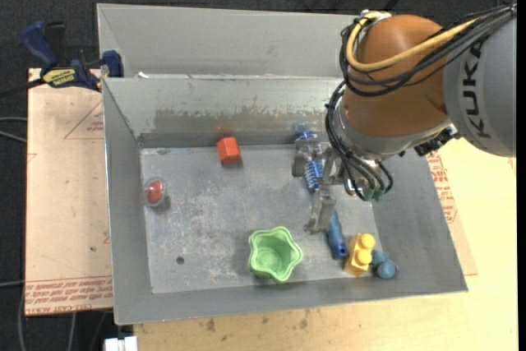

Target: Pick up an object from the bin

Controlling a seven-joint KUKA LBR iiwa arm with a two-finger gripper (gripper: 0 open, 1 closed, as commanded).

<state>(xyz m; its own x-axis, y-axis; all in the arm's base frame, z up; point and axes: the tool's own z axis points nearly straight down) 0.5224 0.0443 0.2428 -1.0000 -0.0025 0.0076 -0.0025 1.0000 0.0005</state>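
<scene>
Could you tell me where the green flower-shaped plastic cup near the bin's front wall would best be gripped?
Probably by its wall, from straight above: the green flower-shaped plastic cup stands mouth up, so its thin lobed rim can be straddled. Its view-left side looks best, with bare bin floor beside it.

Small blue elongated obj (335, 237), lying flat, front-right area, just beside yellow block (360, 252)

The black letters KUKA run sideways down the grey arm (493, 86), at about two o'clock in the camera view. No other writing there can be read.
</scene>
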